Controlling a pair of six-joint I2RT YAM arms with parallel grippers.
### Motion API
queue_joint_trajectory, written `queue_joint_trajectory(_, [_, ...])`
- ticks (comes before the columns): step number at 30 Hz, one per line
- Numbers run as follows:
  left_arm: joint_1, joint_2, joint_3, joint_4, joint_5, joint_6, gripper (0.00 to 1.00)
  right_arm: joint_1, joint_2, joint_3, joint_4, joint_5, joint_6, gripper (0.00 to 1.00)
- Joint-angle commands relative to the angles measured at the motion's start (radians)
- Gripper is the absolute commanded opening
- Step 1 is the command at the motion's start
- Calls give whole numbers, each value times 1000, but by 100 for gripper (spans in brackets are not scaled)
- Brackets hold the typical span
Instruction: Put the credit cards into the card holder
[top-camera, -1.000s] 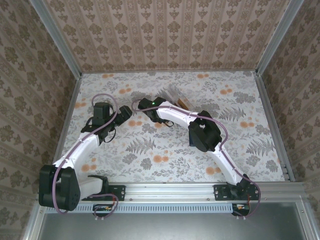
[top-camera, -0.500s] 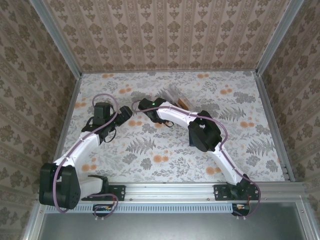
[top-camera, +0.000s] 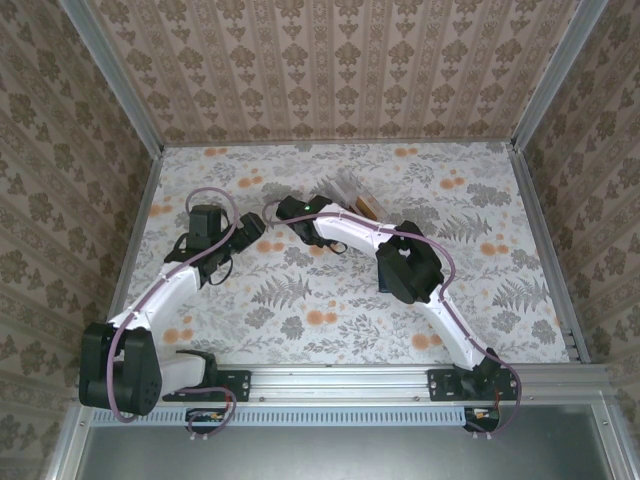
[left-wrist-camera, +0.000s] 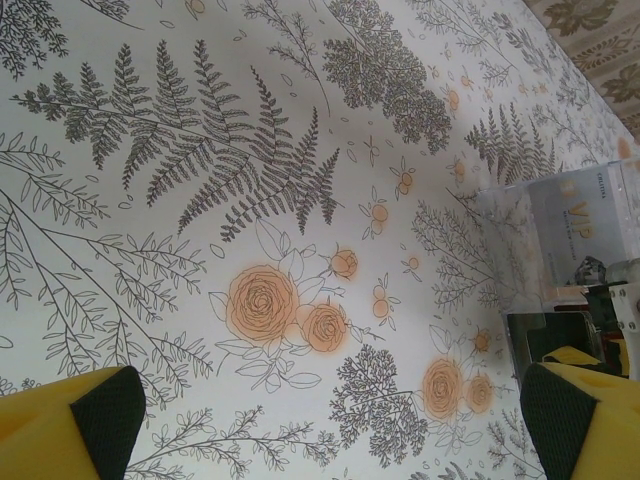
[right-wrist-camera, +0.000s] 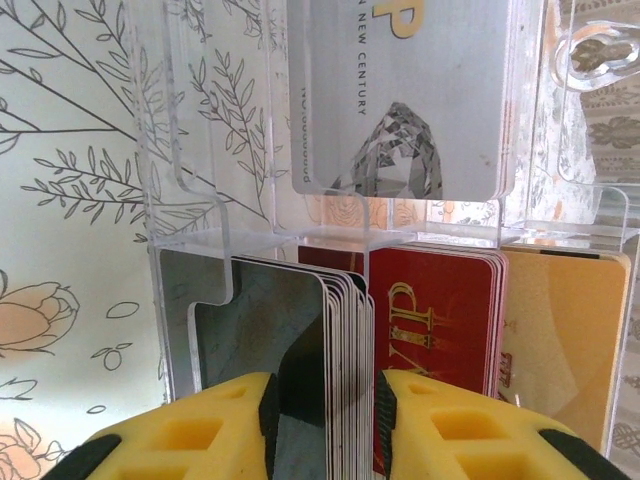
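Plastic, thin and glossy, is what I have to handle: the cards (right-wrist-camera: 345, 330) stand on edge in a clear rack (right-wrist-camera: 190, 200) toward the far middle of the flowered table (left-wrist-camera: 250, 150). A pack of dark grey cards (right-wrist-camera: 300, 320) fills one slot, with a red card (right-wrist-camera: 430, 340) beside it, an orange-tan card (right-wrist-camera: 565, 340) beyond that, and a pale grey card (right-wrist-camera: 400, 100) in the next tier. My right gripper (right-wrist-camera: 325, 400) has its yellow fingers on either side of the exposed edge of the dark grey pack and narrowed about it, but I cannot tell whether the pads actually press on it. My left gripper (left-wrist-camera: 330, 420) hangs spread wide above bare cloth near the rack, with nothing between its pads. I judge each card to be light, stiff but springy, and slick, so a loosely pinched pack would likely fan out or shed its outer cards. The best hold, I think, is flat on the two faces near the exposed edge, on one card or a few. A pull straight along the slot should stop the walls catching the corners. The rack looks light too and might slide or tip if a card drags.
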Motion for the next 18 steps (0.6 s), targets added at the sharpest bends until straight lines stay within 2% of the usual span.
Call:
queue_joint_trajectory(1, [5,6,26,-5,11,-5,100,-1,-11,-6,-2,39,-5,32])
queue_joint_trajectory(9, [5,9,26,0,16,-7,100,-2,-50,-11,-15,35,1,21])
queue_joint_trajectory(18, [5,11,22,1,18,-8,100,-3,-60,-6,-26,29,12,20])
